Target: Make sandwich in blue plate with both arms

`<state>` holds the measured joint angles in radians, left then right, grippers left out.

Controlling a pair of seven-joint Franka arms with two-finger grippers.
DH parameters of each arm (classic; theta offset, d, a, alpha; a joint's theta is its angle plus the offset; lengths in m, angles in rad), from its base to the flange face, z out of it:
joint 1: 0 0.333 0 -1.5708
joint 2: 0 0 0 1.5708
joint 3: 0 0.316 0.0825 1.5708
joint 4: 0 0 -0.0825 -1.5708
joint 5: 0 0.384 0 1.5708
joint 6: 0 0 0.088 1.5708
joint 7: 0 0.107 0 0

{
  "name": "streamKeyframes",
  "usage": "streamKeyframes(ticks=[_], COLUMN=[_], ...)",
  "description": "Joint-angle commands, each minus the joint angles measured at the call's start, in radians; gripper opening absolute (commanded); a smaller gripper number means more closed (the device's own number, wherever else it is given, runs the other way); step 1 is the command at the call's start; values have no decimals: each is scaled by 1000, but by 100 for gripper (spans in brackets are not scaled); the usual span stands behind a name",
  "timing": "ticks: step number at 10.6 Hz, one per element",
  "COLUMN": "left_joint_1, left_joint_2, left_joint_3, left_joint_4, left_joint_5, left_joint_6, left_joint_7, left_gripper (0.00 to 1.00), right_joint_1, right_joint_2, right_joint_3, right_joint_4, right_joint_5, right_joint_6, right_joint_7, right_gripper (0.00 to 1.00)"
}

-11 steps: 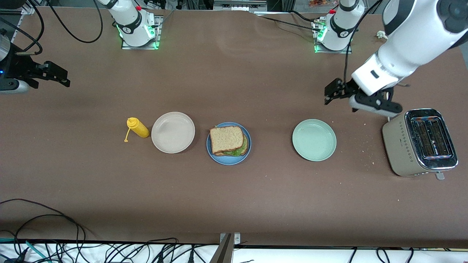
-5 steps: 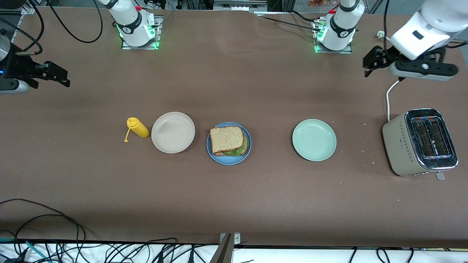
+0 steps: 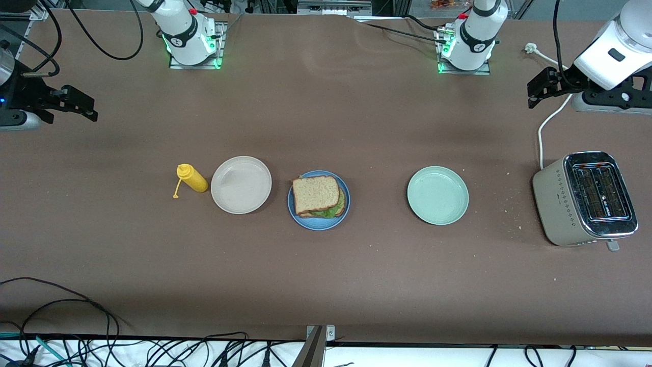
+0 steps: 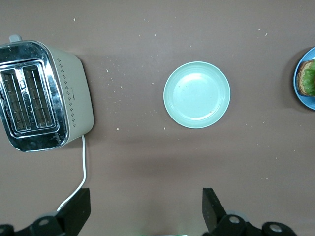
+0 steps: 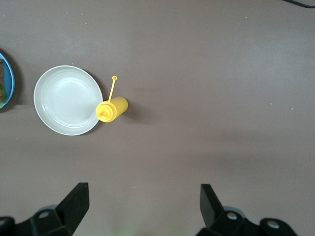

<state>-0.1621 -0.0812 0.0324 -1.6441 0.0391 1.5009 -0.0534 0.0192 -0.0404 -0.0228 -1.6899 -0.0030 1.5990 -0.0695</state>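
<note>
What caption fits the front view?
Finished sandwich on the blue plate; left gripper and right gripper open, empty.

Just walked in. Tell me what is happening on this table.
Nothing is being handled right now. The sandwich sits assembled on the blue plate, between the beige plate and the pale green plate. The left pincer hangs open over the table's left-arm end, above the toaster's cord. The right pincer is open too, up over the right-arm end. A yellow bottle stands beside the beige plate.

Speckled brown bread sandwich (image 3: 317,195) with green lettuce on round mid-blue plate (image 3: 302,217); beside it beige plate (image 3: 241,184), yellow squeeze bottle (image 3: 192,178); pale green plate (image 3: 437,195); cream-and-chrome toaster (image 3: 583,198).
</note>
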Motion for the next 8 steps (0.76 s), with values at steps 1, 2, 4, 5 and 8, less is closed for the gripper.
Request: streamKeyframes(ticks=[1,2,4,5,8], left_joint_1=[-19,-31,-48,-50,-50], left_joint_2=[98,100,100,98,98], left_joint_3=[36,62,77,77,67], left_joint_4=[145,147,148,150,150], left_joint_5=[10,-23,-31,-31,-31], left_joint_6=[-86,-87,-88,-88,-88], left_joint_7=[10,10,7,9,9], left_gripper=[100,100,100,100,100], right_joint_1=[-4,-4,-4,-4,-4], right_joint_2=[-7,-7,-7,-7,-7], right_joint_3=[4,4,4,4,4], right_joint_4=[1,1,1,1,1], right_joint_5=[-9,-9,-9,-9,-9], right_joint_6=[-5,-7,-7,-7,-7], right_joint_7=[7,7,7,7,7], right_gripper=[100,100,100,100,100])
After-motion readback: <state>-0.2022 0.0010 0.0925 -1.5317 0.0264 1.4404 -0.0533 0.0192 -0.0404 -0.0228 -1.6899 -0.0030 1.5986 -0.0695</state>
